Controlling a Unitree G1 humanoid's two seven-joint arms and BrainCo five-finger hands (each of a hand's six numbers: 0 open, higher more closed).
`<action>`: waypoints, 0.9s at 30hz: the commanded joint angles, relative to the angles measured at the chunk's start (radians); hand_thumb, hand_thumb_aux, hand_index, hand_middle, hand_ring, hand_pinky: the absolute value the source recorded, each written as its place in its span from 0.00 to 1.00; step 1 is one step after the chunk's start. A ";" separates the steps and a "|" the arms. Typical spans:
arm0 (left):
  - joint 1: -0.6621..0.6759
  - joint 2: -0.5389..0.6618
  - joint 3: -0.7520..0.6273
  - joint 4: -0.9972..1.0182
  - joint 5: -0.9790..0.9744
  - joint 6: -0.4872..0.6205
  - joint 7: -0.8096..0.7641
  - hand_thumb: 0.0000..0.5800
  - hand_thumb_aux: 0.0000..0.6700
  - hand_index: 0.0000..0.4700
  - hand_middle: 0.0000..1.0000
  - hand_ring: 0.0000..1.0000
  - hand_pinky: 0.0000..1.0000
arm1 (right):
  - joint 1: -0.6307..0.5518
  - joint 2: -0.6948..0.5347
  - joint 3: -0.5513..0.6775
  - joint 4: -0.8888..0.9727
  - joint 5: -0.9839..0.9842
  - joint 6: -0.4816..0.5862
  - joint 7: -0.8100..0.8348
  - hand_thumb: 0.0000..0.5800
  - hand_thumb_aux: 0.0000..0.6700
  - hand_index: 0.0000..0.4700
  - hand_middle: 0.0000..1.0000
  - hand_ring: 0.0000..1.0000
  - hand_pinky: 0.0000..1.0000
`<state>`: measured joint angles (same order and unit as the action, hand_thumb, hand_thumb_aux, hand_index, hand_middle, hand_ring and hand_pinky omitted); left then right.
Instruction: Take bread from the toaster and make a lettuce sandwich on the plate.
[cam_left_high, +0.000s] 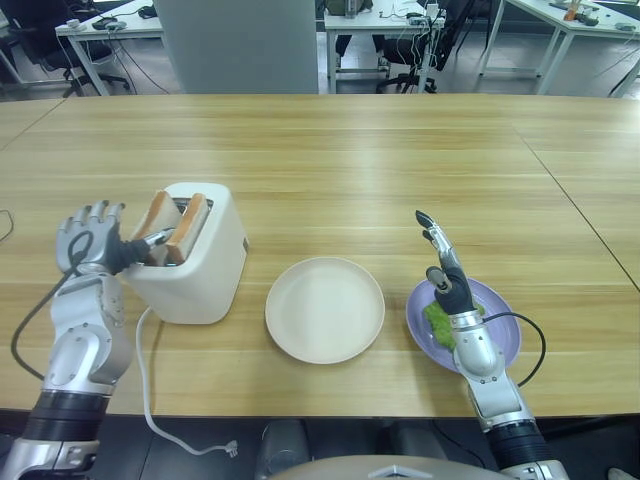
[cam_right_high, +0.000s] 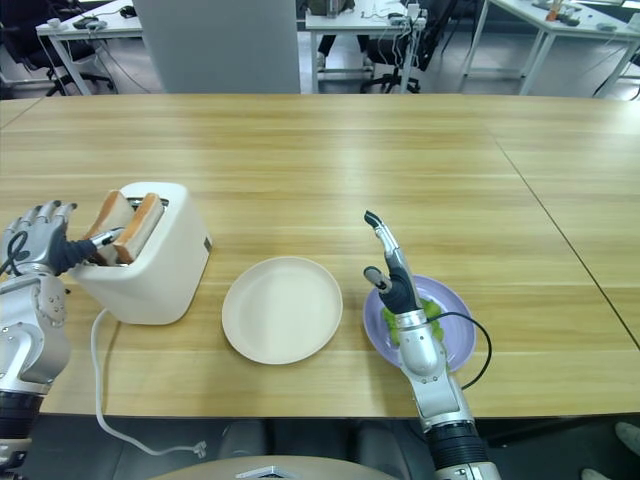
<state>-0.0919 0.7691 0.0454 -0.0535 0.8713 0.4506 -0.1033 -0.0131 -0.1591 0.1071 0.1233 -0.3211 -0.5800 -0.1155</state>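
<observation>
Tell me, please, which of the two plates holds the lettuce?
The purple plate, on the right, holds the lettuce; the cream plate in the middle is bare.

Bright, even overhead light w/ soft shadows, faint sheen on table (cam_left_high: 330, 150).

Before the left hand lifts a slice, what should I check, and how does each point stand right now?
1. Two bread slices stand out of the toaster: ok.
2. Left hand at the slice nearest it: ok.
3. Firm hold on that slice: cannot tell.
4. Cream plate bare for the bread: ok.
5. Lettuce lies on the purple plate: ok.
6. Right hand over the purple plate, open, clear of the cream plate: ok.
</observation>
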 joint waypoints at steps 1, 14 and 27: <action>-0.009 -0.013 -0.042 -0.011 0.005 -0.012 -0.021 0.00 0.00 0.00 0.00 0.00 0.00 | 0.011 0.001 0.001 -0.018 -0.005 0.013 0.003 0.00 0.00 0.00 0.00 0.00 0.00; 0.010 -0.020 -0.049 0.014 -0.023 -0.018 -0.052 1.00 1.00 0.98 0.68 0.68 0.68 | 0.012 0.001 0.008 -0.029 -0.011 0.022 0.003 0.00 0.00 0.00 0.00 0.00 0.00; -0.015 -0.096 0.048 -0.077 -0.108 -0.035 0.001 1.00 1.00 0.98 1.00 1.00 1.00 | 0.012 -0.010 0.006 -0.034 -0.050 0.025 -0.013 0.00 0.00 0.00 0.00 0.00 0.00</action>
<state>-0.1094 0.6939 0.0859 -0.1109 0.8033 0.4267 -0.1004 -0.0030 -0.1618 0.1182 0.1048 -0.3436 -0.5695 -0.1196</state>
